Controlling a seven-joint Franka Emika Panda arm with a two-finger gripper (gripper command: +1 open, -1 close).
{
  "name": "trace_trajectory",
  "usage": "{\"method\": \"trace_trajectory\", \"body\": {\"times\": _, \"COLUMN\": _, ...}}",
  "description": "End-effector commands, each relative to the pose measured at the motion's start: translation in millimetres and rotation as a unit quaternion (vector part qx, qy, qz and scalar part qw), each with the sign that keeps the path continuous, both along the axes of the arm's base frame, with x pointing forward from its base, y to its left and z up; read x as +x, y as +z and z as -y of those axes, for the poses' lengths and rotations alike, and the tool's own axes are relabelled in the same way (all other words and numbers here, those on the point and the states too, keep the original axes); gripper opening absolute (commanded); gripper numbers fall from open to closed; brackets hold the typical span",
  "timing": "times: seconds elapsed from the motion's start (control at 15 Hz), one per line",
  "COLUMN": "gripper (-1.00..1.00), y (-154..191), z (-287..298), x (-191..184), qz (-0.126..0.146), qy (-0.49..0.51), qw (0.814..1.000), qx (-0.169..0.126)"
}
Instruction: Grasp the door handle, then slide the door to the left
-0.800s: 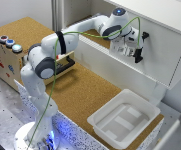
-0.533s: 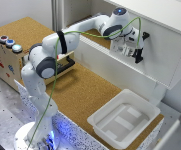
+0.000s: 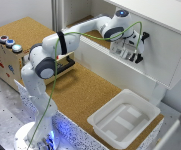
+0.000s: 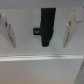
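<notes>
- White cabinet panel, the door (image 3: 135, 60), stands upright along the far edge of the cork-topped bench (image 3: 85, 92), toward the exterior view's right.
- On that panel sits the door handle (image 4: 47, 26), a short black bar that projects from the white surface; in the wrist view it lies between the two pale fingers (image 4: 71, 30).
- At the door, the tool (image 3: 131, 54) is spread: both fingers stand clear of the handle, with a white gap on either side of the bar.
- In the exterior view the handle itself seems to be hidden behind the tool's dark fingertips, though blur makes this hard to settle.
- From its base at the exterior view's lower left, the white arm (image 3: 57, 47) reaches across the bench to the panel, with a green cable (image 3: 90, 33) along it.
- Near the exterior view's lower right, a white plastic tray (image 3: 124, 118) rests on the bench, well apart from the tool.
- A tan wooden box (image 3: 10, 55) with coloured buttons on top stands at the exterior view's left, partly behind the arm.
</notes>
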State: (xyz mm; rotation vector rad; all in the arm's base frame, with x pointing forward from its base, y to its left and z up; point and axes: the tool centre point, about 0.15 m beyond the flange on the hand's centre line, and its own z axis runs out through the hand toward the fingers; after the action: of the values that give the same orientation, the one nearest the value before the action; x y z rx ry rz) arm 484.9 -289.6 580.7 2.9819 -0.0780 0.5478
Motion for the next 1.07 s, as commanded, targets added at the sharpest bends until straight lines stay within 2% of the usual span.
{"method": "trace_trajectory", "body": {"times": 0.0, "gripper": 1.0, "y": -1.6, "z": 16.3, "x": 16.5, "qz": -0.011, "qy": 0.032, "qw": 0.999, "qx": 0.015}}
{"method": "trace_trajectory", "body": {"times": 0.27, "gripper": 1.0, "y": 4.5, "z": 10.5, "x": 49.3, "qz": -0.012, "qy": 0.059, "qw": 0.998, "qx": 0.005}}
{"method": "trace_trajectory", "body": {"times": 0.47, "gripper": 1.0, "y": 19.3, "z": 12.4, "x": 70.0, "qz": 0.004, "qy": 0.068, "qw": 0.998, "qx": -0.006}}
{"method": "trace_trajectory", "body": {"times": 1.0, "gripper": 1.0, "y": 19.3, "z": 16.7, "x": 82.2, "qz": 0.029, "qy": 0.078, "qw": 0.996, "qx": -0.024}}
